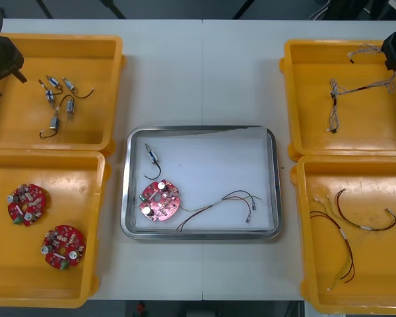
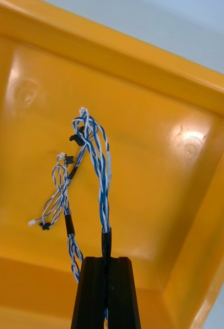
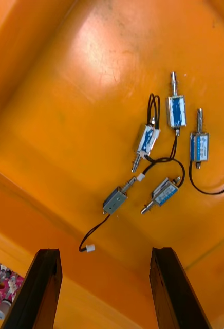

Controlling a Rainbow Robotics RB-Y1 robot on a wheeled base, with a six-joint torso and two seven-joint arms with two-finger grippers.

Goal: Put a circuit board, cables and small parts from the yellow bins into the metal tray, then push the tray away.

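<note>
Right gripper, fingers clamped on the blue and white cable in the far right bin: lift straight until loose ends clear, then carry to the tray. Left gripper hovers far left, fingers apart.

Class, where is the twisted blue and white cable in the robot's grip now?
In the right wrist view, the twisted blue and white cable is clamped in the right gripper inside the far right yellow bin, near another such cable.
</note>
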